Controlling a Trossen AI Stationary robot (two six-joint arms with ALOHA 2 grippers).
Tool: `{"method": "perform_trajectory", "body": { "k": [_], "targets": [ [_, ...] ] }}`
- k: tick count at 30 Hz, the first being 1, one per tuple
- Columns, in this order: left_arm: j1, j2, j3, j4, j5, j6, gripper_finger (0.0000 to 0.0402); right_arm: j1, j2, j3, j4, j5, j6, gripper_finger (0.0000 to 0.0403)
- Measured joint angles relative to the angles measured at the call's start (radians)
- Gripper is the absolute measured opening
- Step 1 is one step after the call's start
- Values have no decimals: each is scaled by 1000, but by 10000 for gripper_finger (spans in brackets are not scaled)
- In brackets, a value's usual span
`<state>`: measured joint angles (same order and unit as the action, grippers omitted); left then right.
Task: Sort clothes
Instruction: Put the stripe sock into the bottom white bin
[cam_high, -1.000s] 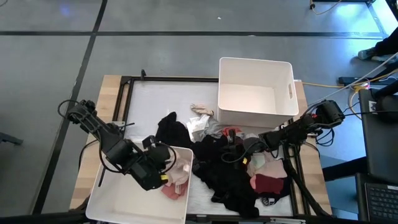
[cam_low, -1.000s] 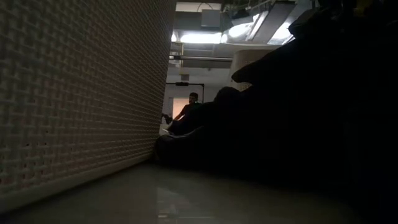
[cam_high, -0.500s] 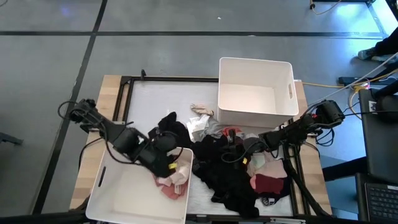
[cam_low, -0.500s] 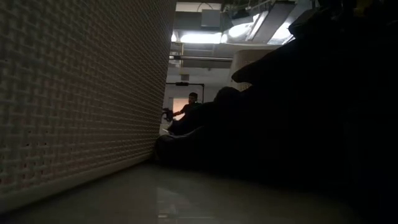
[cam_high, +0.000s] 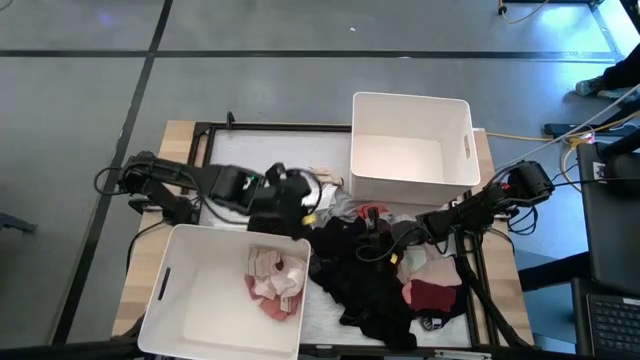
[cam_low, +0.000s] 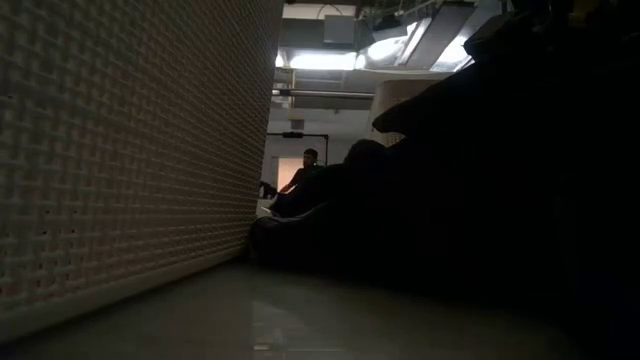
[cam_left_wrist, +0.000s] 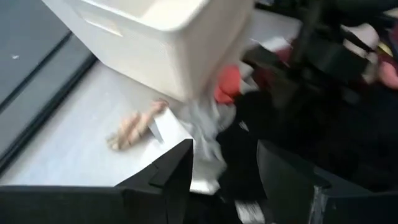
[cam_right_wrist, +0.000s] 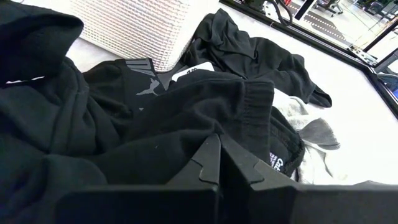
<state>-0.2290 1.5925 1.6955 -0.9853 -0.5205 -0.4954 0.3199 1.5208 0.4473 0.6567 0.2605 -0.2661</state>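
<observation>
Clothes (cam_high: 370, 270) mostly unsorted on desk (cam_high: 180, 140): pink pieces in near bin (cam_high: 190, 310) (far bin (cam_high: 410, 102) looks empty), left gripper (cam_high: 305, 205) open, holding nothing over the heap, right gripper (cam_high: 385, 245) shut, resting on black garments.

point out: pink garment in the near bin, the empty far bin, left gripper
pink garment (cam_high: 277, 283), high view, on its bunched middle inside the near bin.
far bin (cam_high: 410, 103), high view, on its back rim.
left gripper (cam_high: 308, 199), high view, between its open fingers, over the clothes pile.
</observation>
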Motion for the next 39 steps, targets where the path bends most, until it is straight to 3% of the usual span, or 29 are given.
{"method": "perform_trajectory", "body": {
  "k": [9,19,29,39],
  "targets": [
    [159,52,1,98,0,160,169,0,0,1,-5,0,0,5],
    [299,219,1,118,0,191,169,0,0,2,-16,0,0,5],
    [336,392,1,173,0,213,169,0,0,2,-26,0,0,5],
    [344,467,-14,185,-65,230,169,0,0,1,-31,0,0,5]
  ]
}}
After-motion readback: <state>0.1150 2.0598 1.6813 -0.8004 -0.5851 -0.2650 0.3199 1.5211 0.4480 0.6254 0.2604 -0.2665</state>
